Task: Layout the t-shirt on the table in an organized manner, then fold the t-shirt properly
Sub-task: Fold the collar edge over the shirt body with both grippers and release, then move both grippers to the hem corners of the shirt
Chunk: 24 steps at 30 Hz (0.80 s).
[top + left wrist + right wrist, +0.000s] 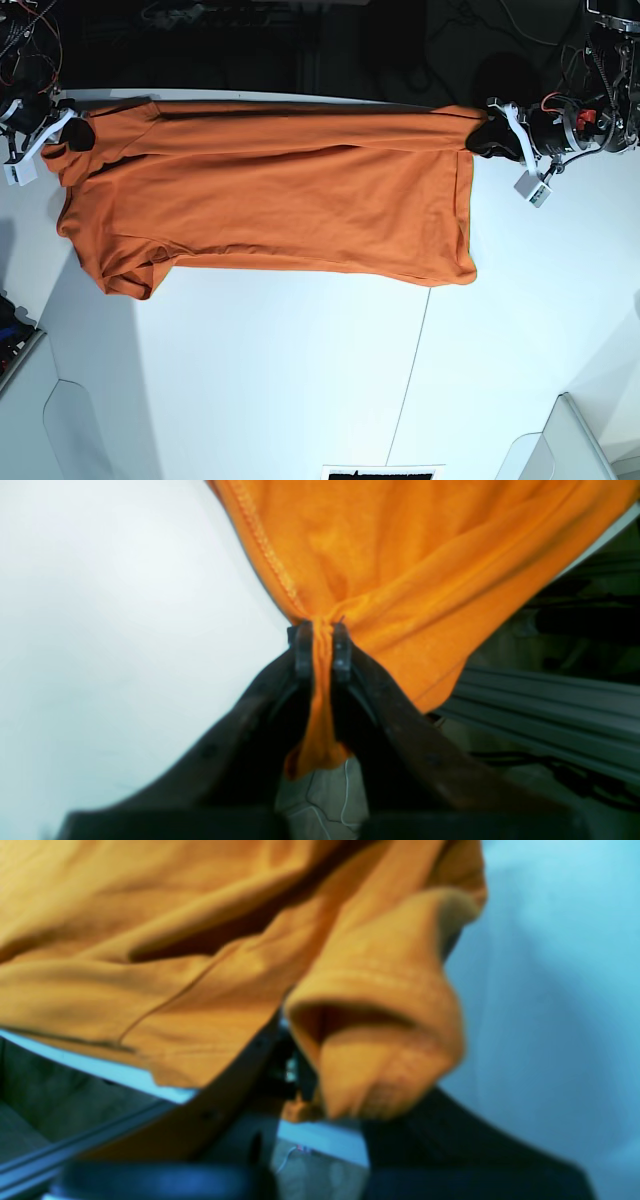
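Observation:
The orange t-shirt (280, 190) is stretched sideways along the far edge of the white table (300, 380), its lower part lying flat with a few wrinkles. My left gripper (488, 132) is shut on the hem corner at the right end. In the left wrist view the fingers (303, 650) pinch a bunch of cloth (400, 555) between them. My right gripper (76, 136) holds the shoulder end at the left. In the right wrist view a sleeve (380, 1040) drapes over the gripper (300, 1080) and hides most of its fingers.
Beyond the table's far edge are dark floor, cables and an aluminium rail (540, 705). A thin dark seam (415, 370) runs across the table. White raised panels sit at the near left (50, 420) and near right (570, 440) corners.

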Available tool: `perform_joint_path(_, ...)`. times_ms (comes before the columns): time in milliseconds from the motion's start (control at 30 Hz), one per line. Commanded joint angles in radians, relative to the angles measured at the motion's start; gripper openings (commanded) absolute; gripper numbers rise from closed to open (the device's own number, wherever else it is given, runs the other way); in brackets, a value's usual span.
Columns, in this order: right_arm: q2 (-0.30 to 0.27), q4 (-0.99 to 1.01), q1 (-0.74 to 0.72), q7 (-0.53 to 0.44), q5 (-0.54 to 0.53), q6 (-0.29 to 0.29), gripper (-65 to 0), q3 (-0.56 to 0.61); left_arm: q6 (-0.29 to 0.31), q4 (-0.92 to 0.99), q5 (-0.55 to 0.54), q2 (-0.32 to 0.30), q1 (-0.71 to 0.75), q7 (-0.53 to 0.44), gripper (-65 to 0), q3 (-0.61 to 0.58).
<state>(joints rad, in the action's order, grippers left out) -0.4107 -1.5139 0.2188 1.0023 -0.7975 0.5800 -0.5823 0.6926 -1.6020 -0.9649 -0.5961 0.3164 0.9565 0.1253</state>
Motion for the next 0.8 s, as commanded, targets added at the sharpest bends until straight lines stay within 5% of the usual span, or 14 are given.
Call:
perform_joint_path(0, -0.021, -0.015, -0.001, -0.015, -0.013, 0.003, -65.0, -0.008, 0.006, -0.014, -0.011, -0.018, -0.003, -0.011, -65.0, 0.008)
perform_joint_path(133, -0.021, -0.015, 0.0, -0.015, 0.01, 0.0, -65.0, -0.008, 0.006, -0.014, -0.01, -0.019, -0.003, -0.012, -65.0, 0.008)
perform_joint_path(167, -0.021, -0.015, 0.001, -0.014, 0.013, 0.0, -65.0, -0.008, 0.006, -0.014, -0.009, -0.019, -0.003, -0.012, -60.4, 0.008)
perform_joint_path(267, -0.021, -0.015, 0.001, -0.015, 0.016, 0.0, -43.5, -0.011, 0.006, -0.014, -0.004, -0.019, -0.003, -0.014, -44.0, 0.008)
perform_joint_path(333, -0.021, -0.016, 0.0, -0.023, 0.016, 0.0, -36.0, -0.027, 0.006, -0.015, -0.004, -0.019, -0.003, -0.014, -40.0, 0.008)
perform_joint_path(567, -0.027, -0.016, -0.003, -0.047, -0.008, 0.0, -35.5, -0.173, 0.006, -0.034, -0.074, -0.019, -0.006, -0.014, -40.0, 0.146)
perform_joint_path(767, -0.093, -0.016, -0.036, -0.096, 0.004, 0.0, -35.5, -0.194, 0.006, -0.034, -0.127, -0.035, -0.033, -0.018, -39.7, 0.216)
